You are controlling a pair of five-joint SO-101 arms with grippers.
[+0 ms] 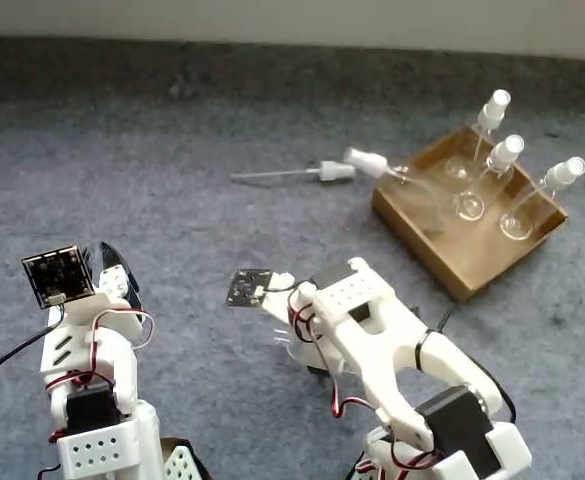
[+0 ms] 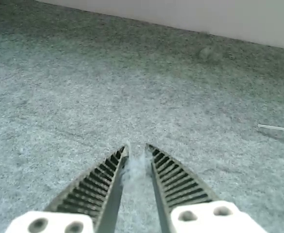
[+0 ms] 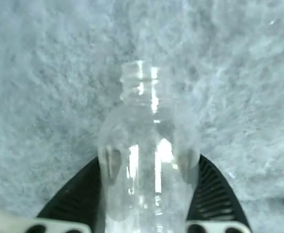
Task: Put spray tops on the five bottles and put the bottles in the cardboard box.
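R pincer [image 3: 150, 167] is gripping a clear bottle [image 3: 146, 126] by its body, one dark finger pressing on each side. Threaded neck is sticking out past the tips w/ the mouth bare. In high view the R arm [image 1: 402, 350] is sitting at lower centre, its pincer end pointing toward upper left, low over the grey counter [image 1: 172, 140]. Held bottle is staying well apart from the cardboard box [image 1: 417, 245], which is sitting at upper right.

Box is holding 3 capped bottles [image 1: 505, 150] standing more or less upright, spray heads poking above the rim. A 4th capped bottle [image 1: 367, 160] is leaning over the box's left corner, w/ its head hanging outside the rim. Loose spray top [image 1: 334, 172] is lying flat on the counter just beside that head, its thin dip tube [image 1: 272, 176] trailing off to the left. It's lying apart from the R pincer, between it and the far edge of the counter.

L pincer [image 2: 138, 148] is hanging at lower left, fingers standing barely apart w/ a narrow gap, gripping nothing, tips well above the counter. In L wrist view a bit of the dip tube is showing far off to one side, well apart from the L pincer
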